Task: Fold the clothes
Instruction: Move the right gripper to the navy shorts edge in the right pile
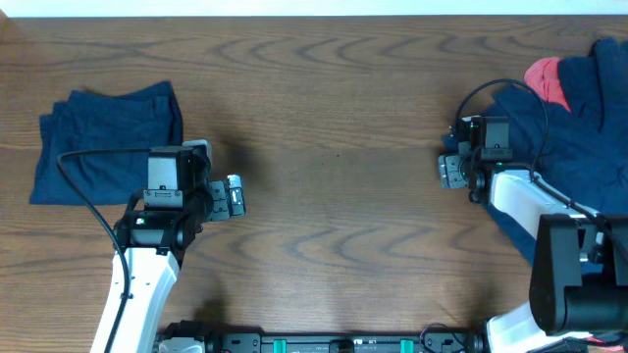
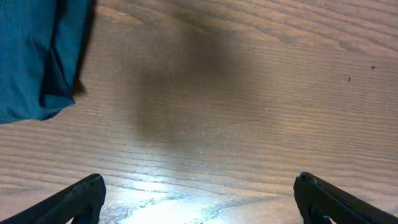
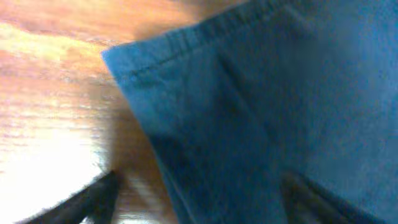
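The right fingers (image 3: 93, 199), spread and empty, are hovering at the hem of the navy shorts (image 1: 579, 118) heaped in the worktop's far right corner. The left fingers (image 2: 74, 199) are gaping idle, well apart from them.

The left arm (image 1: 137, 294), at seven o'clock overhead, is made up of a white link and black housing, with a black cable (image 1: 86, 196) looped off it. The right arm (image 1: 515, 196), at four o'clock, is coloured alike.

We find no legible text, label, brand, number or sign in any view, whether on the garments, the arms or the wooden table.
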{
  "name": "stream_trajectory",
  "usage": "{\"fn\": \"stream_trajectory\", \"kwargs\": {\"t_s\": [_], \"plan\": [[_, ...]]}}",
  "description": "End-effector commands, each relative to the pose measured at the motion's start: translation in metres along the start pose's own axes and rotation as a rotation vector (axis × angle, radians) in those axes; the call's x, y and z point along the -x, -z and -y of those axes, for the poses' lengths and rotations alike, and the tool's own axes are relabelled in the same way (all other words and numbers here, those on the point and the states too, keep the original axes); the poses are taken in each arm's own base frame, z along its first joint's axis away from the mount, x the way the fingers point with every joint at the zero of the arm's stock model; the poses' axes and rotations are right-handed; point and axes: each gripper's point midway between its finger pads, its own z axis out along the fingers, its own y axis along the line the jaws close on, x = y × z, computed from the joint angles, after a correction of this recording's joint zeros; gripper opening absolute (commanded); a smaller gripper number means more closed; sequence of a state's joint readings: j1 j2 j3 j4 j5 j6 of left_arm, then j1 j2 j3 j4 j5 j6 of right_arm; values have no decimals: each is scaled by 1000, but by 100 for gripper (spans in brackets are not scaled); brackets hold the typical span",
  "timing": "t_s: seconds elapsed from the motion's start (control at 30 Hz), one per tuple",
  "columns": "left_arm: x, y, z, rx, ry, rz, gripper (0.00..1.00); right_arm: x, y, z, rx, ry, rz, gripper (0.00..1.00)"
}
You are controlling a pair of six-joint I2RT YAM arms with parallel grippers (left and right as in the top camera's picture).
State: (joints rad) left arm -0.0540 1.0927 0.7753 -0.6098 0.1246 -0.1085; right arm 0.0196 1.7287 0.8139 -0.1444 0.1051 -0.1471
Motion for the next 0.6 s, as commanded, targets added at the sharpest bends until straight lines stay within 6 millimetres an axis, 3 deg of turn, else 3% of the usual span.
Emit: {"fn": "stream_trajectory", "kwargs": {"t_s": [0.0,0.03,0.17,0.27,0.4,0.57], "plan": [[8,5,1,-3,11,20,98,-12,-10,2,-7,2,-47,42],[8,5,1,-4,11,20,98,-12,-10,2,-7,2,-48,32],[8,5,1,-3,11,21,98,-12,-10,2,-7,3,-49,21],[8,5,1,-4,11,20,98,-13,-9,2,-6,2,-51,1],[8,5,1,-3,11,21,98,-3,1,-6,32,-37,-18,1],[8,5,0,0,11,22,98,31,40,-38,118,18,102,1]]}}
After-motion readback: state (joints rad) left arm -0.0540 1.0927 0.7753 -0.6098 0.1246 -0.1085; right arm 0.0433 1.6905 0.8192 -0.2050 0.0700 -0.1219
